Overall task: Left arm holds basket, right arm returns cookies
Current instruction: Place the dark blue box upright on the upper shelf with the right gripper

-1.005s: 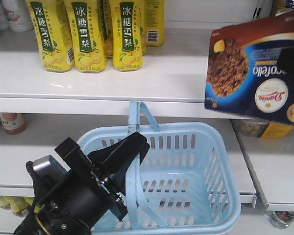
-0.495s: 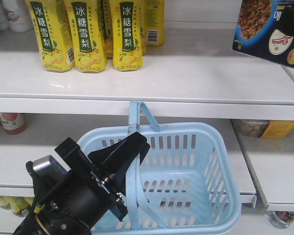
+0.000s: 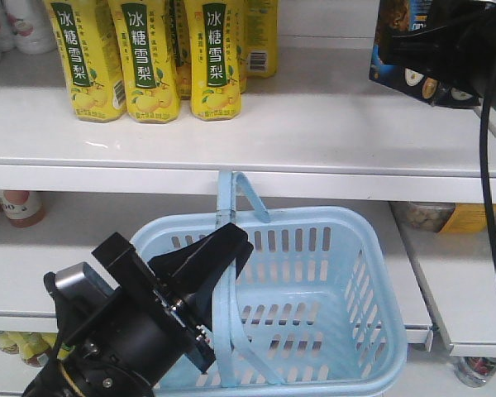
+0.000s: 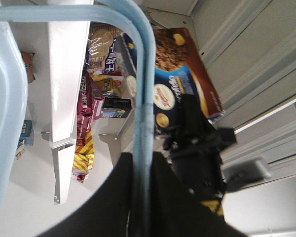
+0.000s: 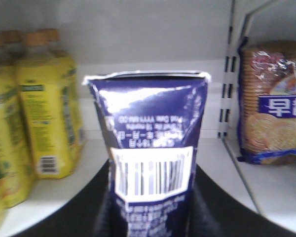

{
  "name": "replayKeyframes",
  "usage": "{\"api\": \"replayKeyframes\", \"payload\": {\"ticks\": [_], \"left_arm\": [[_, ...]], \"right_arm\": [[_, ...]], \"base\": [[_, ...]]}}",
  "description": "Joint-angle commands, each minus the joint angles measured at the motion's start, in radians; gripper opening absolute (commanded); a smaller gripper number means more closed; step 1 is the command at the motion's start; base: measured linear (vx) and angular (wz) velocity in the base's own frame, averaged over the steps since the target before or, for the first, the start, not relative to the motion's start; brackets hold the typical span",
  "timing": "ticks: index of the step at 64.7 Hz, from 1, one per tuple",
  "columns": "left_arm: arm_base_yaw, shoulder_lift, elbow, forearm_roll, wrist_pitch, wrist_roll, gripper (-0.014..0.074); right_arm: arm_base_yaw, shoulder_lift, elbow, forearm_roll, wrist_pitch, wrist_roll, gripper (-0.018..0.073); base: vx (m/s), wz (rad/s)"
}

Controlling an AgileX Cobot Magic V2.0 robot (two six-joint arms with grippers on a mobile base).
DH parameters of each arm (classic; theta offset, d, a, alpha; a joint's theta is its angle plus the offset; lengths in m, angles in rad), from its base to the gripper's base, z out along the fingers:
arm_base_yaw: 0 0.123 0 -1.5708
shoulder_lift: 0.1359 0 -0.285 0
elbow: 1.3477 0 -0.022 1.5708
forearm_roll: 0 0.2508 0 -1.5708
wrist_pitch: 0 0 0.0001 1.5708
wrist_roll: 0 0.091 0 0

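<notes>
The light blue basket (image 3: 347, 219) hangs in front of the lower shelf. My left gripper (image 3: 230, 246) is shut on one of its thin handles (image 3: 225, 203). The left wrist view shows that handle (image 4: 145, 94) running between the black jaws of the left gripper (image 4: 142, 165). The dark navy cookies box (image 3: 397, 58) is at the top right above the upper shelf, partly hidden by my right arm (image 3: 463, 45). In the right wrist view my right gripper (image 5: 150, 210) is shut on the cookies (image 5: 150, 123), barcode label facing the camera.
Yellow drink bottles (image 3: 145, 58) stand on the left of the upper white shelf (image 3: 314, 124); they also show as bottles (image 5: 44, 123) left of the box. A biscuit pack (image 5: 274, 103) sits behind a shelf divider (image 5: 229, 94) on the right. Snack packs (image 3: 455, 217) fill the lower right shelf.
The cookies box has swung toward the upper right corner, over the upper shelf, and the right arm now shows in front of it. The left arm and basket have not moved.
</notes>
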Motion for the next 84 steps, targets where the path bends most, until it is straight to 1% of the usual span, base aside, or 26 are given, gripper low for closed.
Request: {"api": "replayKeyframes", "payload": {"ticks": [1, 12, 21, 28, 41, 66, 72, 76, 79, 84], "left_arm": [[-0.003, -0.034, -0.025, 0.03, -0.226, -0.004, -0.0003], [-0.003, -0.034, -0.025, 0.03, -0.226, -0.004, -0.0003], [-0.003, -0.034, -0.025, 0.03, -0.226, -0.004, -0.0003], [-0.003, -0.034, -0.025, 0.03, -0.226, -0.004, -0.0003], [-0.003, -0.034, -0.025, 0.03, -0.226, -0.004, -0.0003], [-0.003, -0.034, -0.025, 0.03, -0.226, -0.004, -0.0003], [-0.003, -0.034, -0.025, 0.03, -0.226, -0.004, -0.0003], [-0.003, -0.034, -0.025, 0.03, -0.226, -0.004, -0.0003], [-0.003, -0.034, -0.025, 0.03, -0.226, -0.004, -0.0003], [-0.003, -0.034, -0.025, 0.03, -0.226, -0.004, -0.0003]], "right_arm": [[-0.071, 0.015, -0.031, -0.111, -0.009, 0.075, -0.0006], [-0.142, 0.081, -0.031, -0.212, -0.06, 0.127, -0.0006], [-0.165, 0.137, -0.031, -0.276, -0.109, 0.13, -0.0006], [-0.167, 0.179, -0.031, -0.306, -0.116, 0.148, -0.0006], [-0.167, 0.238, -0.031, -0.308, -0.116, 0.211, -0.0003], [-0.167, 0.239, -0.031, -0.308, -0.117, 0.215, 0.0], [-0.167, 0.226, -0.031, -0.308, -0.125, 0.215, 0.0028], [-0.167, 0.214, -0.031, -0.308, -0.135, 0.215, 0.0064], [-0.167, 0.202, -0.031, -0.308, -0.141, 0.215, 0.0096], [-0.167, 0.186, -0.031, -0.308, -0.148, 0.215, 0.0174]], "base": [[0.0, 0.0], [0.0, 0.0], [0.0, 0.0], [0.0, 0.0], [0.0, 0.0], [0.0, 0.0], [0.0, 0.0], [0.0, 0.0], [0.0, 0.0], [0.0, 0.0]]}}
